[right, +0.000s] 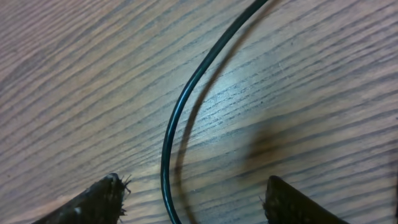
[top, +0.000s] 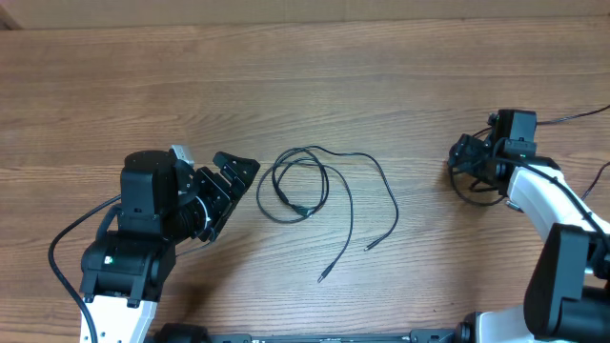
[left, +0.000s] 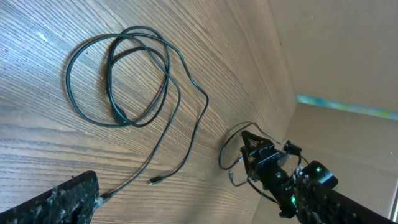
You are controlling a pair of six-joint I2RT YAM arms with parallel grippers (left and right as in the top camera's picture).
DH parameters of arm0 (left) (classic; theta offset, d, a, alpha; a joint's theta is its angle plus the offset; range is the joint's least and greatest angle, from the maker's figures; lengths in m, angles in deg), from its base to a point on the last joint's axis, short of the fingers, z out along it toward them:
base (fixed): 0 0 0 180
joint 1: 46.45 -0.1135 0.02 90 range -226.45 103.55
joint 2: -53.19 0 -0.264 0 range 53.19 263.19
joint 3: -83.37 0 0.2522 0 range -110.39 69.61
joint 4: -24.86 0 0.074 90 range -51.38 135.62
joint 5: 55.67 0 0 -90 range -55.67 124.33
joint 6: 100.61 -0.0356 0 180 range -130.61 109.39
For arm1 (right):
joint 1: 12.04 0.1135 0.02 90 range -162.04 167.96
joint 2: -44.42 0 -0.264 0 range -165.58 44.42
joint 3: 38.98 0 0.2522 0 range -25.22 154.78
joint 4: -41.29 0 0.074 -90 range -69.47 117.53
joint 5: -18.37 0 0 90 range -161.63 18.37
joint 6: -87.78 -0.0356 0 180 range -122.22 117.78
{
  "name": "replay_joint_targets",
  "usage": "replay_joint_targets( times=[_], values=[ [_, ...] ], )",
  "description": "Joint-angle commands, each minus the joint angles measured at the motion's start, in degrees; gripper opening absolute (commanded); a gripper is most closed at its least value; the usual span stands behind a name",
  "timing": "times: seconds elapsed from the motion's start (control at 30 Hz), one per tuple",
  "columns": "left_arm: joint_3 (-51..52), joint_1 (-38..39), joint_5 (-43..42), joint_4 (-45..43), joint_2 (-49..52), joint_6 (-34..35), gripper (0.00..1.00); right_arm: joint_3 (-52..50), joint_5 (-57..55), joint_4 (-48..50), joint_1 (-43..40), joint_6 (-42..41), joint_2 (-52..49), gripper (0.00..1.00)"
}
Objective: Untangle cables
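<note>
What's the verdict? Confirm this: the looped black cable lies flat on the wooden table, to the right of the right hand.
Wrong. The looped black cable lies flat on the wooden table between the left hand and the right hand, as the overhead view shows.

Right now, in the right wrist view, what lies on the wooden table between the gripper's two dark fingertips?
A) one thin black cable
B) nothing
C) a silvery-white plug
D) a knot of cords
A: one thin black cable curves across the wooden table and runs down between the dark fingertips of the right gripper.
</note>
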Motion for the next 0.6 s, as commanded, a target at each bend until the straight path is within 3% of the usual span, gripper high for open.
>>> replay_joint_targets(
  times=[0.0, 0.23, 0.33, 0.43, 0.57],
  values=[
    [-0.59, -0.31, 0.63, -0.07, -0.28, -1.11, 1.00, -0.55, 0.31, 0.87, 0.31, 0.02, -2.60, 0.66],
    [-0.59, -0.31, 0.63, -0.07, -0.28, -1.11, 1.00, -0.55, 0.22, 2.78, 2.56, 0.04, -5.42, 0.51],
    [-0.59, -0.31, 0.63, -0.07, -0.28, -1.11, 1.00, -0.52, -0.96, 4.20, 3.34, 0.04, -5.42, 0.31],
    [-0.59, -0.31, 0.63, -0.07, -0.28, -1.11, 1.00, -0.13, -3.98, 4.42, 3.19, -0.02, -5.42, 0.04],
    [-0.59, -0.31, 0.63, -0.07, -0.28, -1.11, 1.00, 4.35, -6.67, -0.85, -0.66, -0.37, -4.81, 0.04]
  ],
)
